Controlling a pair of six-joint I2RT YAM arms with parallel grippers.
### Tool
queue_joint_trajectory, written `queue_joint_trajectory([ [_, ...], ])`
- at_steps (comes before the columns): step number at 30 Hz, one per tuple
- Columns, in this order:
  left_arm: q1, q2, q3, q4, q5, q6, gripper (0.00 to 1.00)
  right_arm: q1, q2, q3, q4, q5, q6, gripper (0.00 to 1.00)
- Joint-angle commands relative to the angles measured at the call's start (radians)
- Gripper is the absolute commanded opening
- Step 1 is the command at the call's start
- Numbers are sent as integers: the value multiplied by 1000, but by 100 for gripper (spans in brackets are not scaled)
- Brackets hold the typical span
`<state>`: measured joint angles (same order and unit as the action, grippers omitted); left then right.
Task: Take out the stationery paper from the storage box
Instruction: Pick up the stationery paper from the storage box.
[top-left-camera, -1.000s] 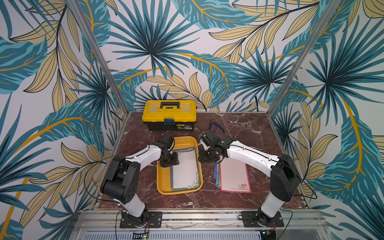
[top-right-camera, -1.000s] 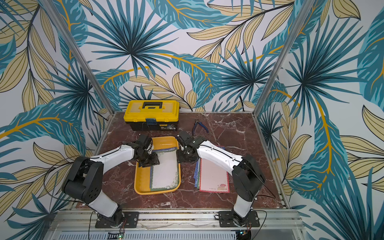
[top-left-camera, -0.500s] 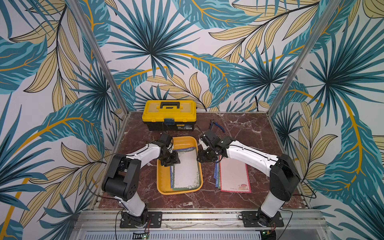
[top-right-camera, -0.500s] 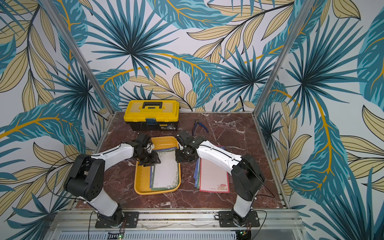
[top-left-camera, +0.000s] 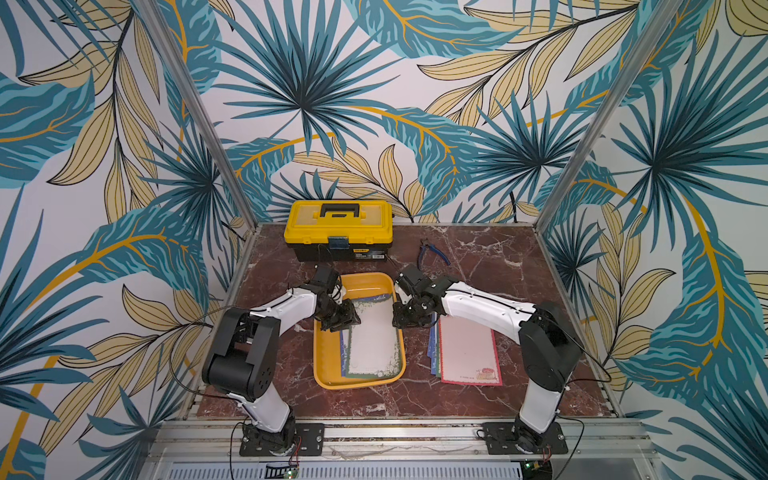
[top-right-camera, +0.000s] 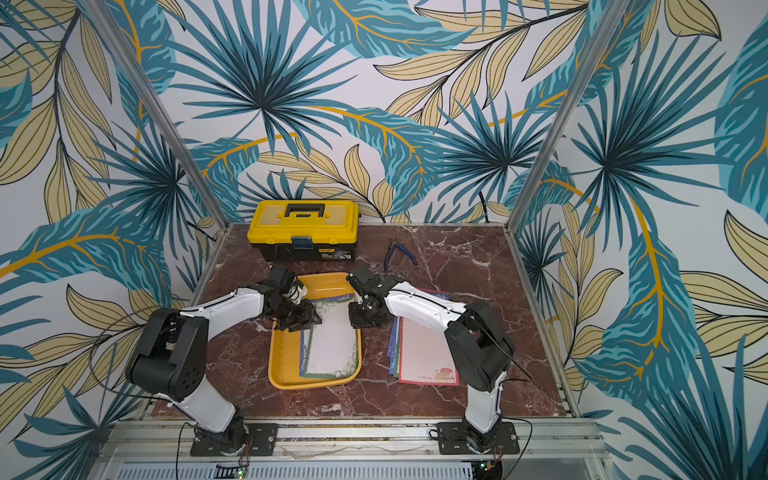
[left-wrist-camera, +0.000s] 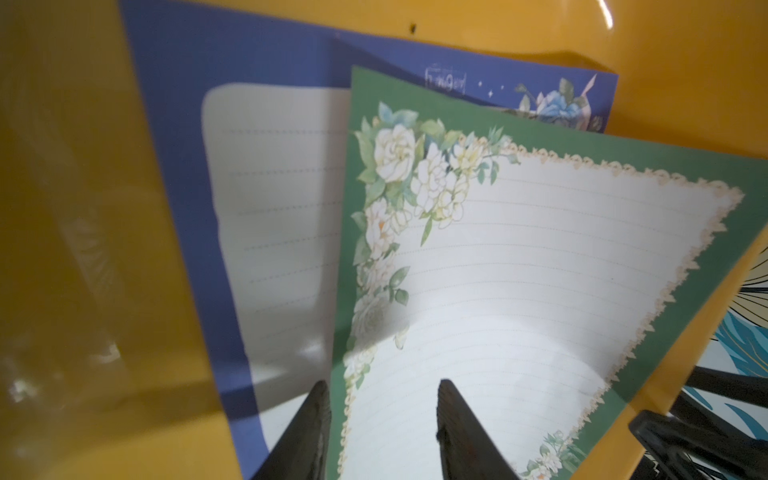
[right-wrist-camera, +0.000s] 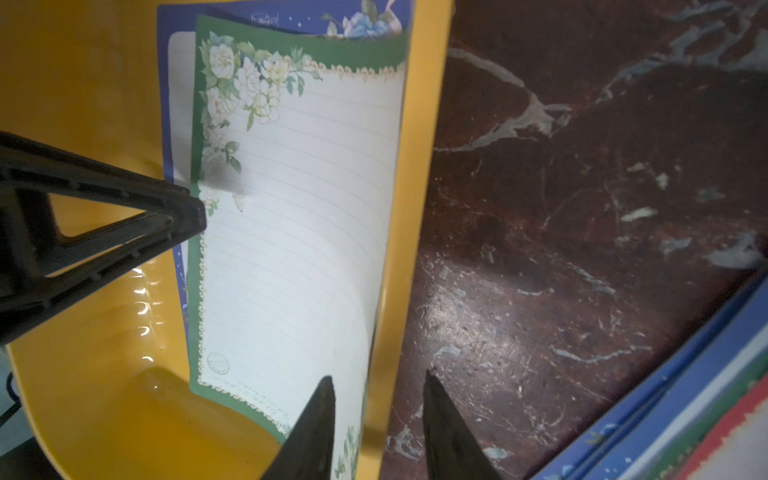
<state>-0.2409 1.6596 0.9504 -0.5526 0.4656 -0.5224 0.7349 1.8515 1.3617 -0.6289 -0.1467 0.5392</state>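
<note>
left wrist: paper (left-wrist-camera: 519, 270) edge inside gripper (left-wrist-camera: 382, 395)

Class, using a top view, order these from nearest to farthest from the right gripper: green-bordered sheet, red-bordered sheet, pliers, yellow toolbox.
Measured from the right gripper:
1. The green-bordered sheet, in the orange tray, right at its fingertips.
2. The red-bordered sheet, on the table beside it.
3. The pliers and the yellow toolbox, both at the back: too close to call.
</note>
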Motion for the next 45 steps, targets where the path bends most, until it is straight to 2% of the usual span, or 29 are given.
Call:
queue_joint_trajectory([
  [1, 12, -30, -22, 48, 41, -17, 43, 5, 22, 29, 15, 9, 3, 34],
  [10, 31, -49, -98, 208, 174, -93, 39, 5, 38, 40, 21, 3, -2, 31],
  [19, 35, -83, -111, 223, 205, -100, 33, 6, 40, 37, 24, 1, -1, 26],
  [25, 37, -112, -119, 229, 237, -105, 30, 5, 41, 36, 26, 1, -2, 26],
  [41, 37, 7, -128, 268, 302, -81, 28, 4, 38, 43, 29, -10, -2, 26],
  [45, 36, 15, -122, 272, 317, -79, 25, 4, 41, 44, 29, -11, -2, 26],
])
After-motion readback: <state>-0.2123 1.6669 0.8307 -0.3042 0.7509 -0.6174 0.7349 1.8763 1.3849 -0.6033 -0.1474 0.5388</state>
